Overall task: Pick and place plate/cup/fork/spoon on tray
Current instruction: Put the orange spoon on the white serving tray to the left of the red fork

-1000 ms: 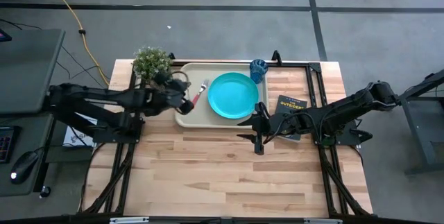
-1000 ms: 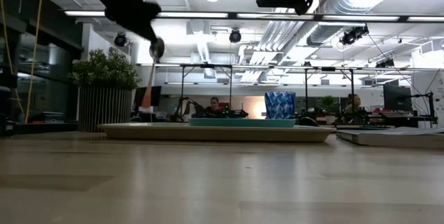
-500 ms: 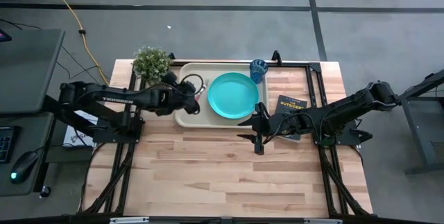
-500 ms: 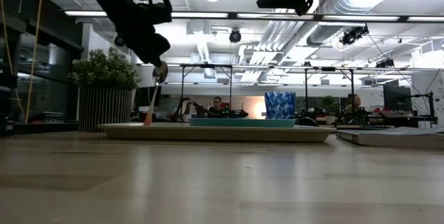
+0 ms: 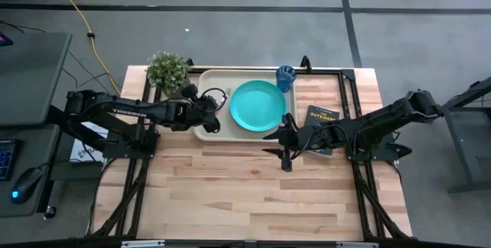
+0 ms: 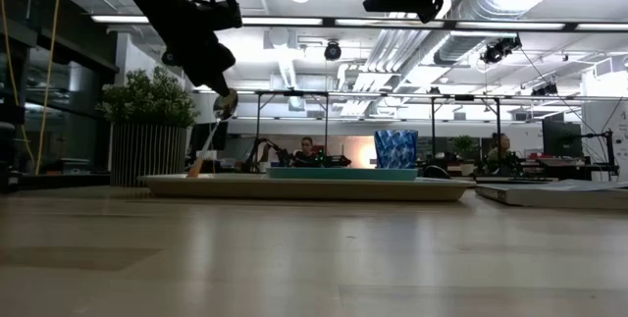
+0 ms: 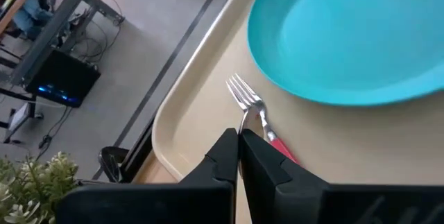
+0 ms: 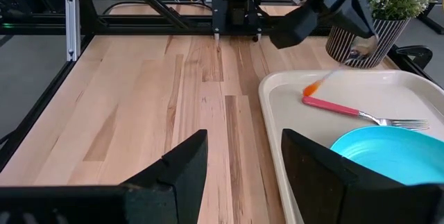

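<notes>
My left gripper [image 5: 212, 108] is over the left part of the beige tray [image 5: 230, 74], shut on the spoon [image 6: 211, 140]. The spoon's orange handle [image 8: 316, 85] slants down toward the tray floor. The fork [image 8: 361, 113] lies flat on the tray beside the teal plate [image 5: 258, 105], its tines [image 7: 241, 91] toward the plate. The blue cup [image 5: 286, 75] stands at the tray's far right corner. My right gripper [image 8: 243, 161] is open and empty above the table, just off the tray's near right corner. My left gripper pinches the spoon at its silver bowl end [image 6: 226, 106] between its two fingers, coming from above. The spoon hangs tilted below the fingers. Its orange tip [image 6: 196, 172] is down at the tray's rim level, next to the fork's handle end [image 8: 307, 100]. I cannot tell whether it touches the tray.
A potted plant [image 5: 169, 70] stands at the tray's far left corner, close to my left arm. A dark book [image 5: 322, 115] lies right of the tray, partly under my right arm. The table's near half [image 5: 245, 194] is bare wood.
My left gripper has gone toward the table's right edge over the tray and down, still shut on the spoon. The spoon has come down with it and tipped from nearly upright to slanting, its orange tip now at the tray beside the fork.
</notes>
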Tool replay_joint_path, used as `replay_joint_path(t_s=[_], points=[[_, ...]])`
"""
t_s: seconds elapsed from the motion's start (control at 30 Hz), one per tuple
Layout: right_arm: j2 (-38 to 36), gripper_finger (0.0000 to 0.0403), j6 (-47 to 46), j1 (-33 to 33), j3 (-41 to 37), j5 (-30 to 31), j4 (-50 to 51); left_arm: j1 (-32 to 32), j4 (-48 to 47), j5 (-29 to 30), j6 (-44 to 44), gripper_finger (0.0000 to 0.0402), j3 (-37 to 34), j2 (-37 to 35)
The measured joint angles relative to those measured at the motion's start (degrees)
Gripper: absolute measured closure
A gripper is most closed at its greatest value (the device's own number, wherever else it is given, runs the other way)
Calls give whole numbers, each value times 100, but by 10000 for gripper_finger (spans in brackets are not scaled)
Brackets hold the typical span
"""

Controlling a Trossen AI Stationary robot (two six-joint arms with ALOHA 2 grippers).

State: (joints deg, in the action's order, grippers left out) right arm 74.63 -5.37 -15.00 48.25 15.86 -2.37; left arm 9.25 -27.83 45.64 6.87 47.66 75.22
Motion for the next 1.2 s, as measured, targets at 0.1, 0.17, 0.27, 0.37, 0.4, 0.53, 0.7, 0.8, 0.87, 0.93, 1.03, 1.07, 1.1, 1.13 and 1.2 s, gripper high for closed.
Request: replay_joint_path(t_s=[0.1, 0.17, 0.27, 0.37, 0.4, 0.53, 0.7, 0.8, 0.87, 0.93, 1.03, 1.07, 1.1, 1.13, 1.2], points=[[0, 226, 0, 0, 0, 0, 0, -81, -107, 1, 46, 401, 67, 0], [0, 226, 0, 0, 0, 0, 0, -115, -92, 3, 44, 401, 72, 0], [0, 226, -20, 0, 0, 1, 0, -118, -84, 3, 102, 401, 72, 0], [0, 226, -20, 0, 0, 0, 0, -113, -15, -11, 139, 401, 72, 0], [0, 226, -20, 0, 0, 0, 0, -113, 27, -35, 144, 401, 72, 0], [0, 226, -20, 0, 0, 0, 0, -111, 159, -164, 148, 401, 72, 0], [0, 226, -20, 0, 0, 0, 0, -111, 169, -336, 171, 401, 72, 0], [-2, 226, -20, -2, 0, 1, 0, -111, 170, -364, 203, 401, 72, 0], [0, 226, -19, 0, 0, 0, 0, -111, 180, -374, 261, 401, 72, 0], [-2, 226, -20, 0, 0, 0, 0, -111, 216, -411, 285, 401, 72, 0], [0, 226, -20, 0, 0, 2, 1, -111, 237, -408, 258, 401, 72, 0], [-1, 226, -20, -2, 0, 1, 2, -111, 253, -409, 258, 401, 72, 0], [-1, 226, -19, 0, 0, 2, 1, -111, 284, -414, 258, 401, 72, 0], [0, 226, -20, -2, 0, 0, 0, -111, 330, -432, 256, 401, 72, 0], [0, 226, -20, -1, 0, 2, 1, -111, 431, -492, 250, 401, 72, 0]])
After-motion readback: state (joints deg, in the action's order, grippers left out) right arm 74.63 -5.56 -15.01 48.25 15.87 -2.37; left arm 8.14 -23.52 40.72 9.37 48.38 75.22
